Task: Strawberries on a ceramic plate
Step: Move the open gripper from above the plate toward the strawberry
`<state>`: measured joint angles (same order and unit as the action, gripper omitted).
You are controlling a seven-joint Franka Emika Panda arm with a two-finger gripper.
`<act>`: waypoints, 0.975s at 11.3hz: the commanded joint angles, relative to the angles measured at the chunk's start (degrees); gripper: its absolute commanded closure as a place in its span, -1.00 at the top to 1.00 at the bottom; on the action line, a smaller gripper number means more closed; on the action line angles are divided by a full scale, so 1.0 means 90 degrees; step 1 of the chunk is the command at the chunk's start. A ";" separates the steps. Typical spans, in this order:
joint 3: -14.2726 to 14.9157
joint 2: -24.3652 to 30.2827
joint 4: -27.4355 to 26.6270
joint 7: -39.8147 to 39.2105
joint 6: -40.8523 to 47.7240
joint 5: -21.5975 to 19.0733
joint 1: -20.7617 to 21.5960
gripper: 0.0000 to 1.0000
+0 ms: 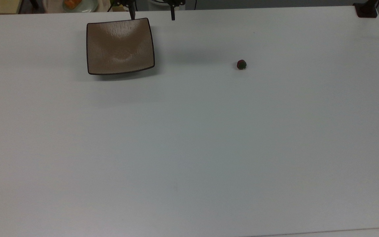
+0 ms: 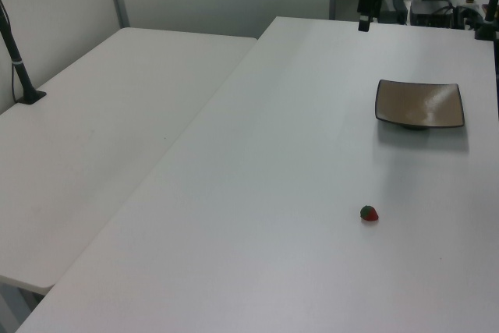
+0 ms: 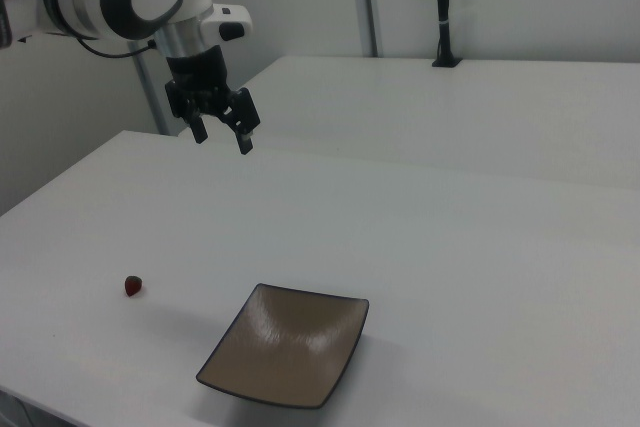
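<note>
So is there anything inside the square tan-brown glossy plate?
Nothing: the square tan-brown glossy plate holds only reflections. The tiny dark red strawberry lies apart on the white table. Nothing covers the plate's inside.
</note>
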<state>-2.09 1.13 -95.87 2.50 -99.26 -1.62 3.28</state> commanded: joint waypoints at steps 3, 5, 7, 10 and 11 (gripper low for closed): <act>-0.0011 0.0059 0.0018 0.0064 0.0071 0.0063 0.0163 1.00; -0.0099 0.0040 0.0008 0.0074 0.0110 0.0063 0.0367 1.00; -0.0187 0.0040 -0.0011 0.0093 0.0159 0.0024 0.0465 1.00; -0.0752 -0.0028 -0.0021 0.0239 0.0247 0.0004 0.0466 1.00; -0.0928 -0.0057 -0.0021 0.0269 0.0228 0.0004 0.0456 1.00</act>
<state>-7.50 0.89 -96.07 3.22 -97.90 -1.65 7.13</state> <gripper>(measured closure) 0.000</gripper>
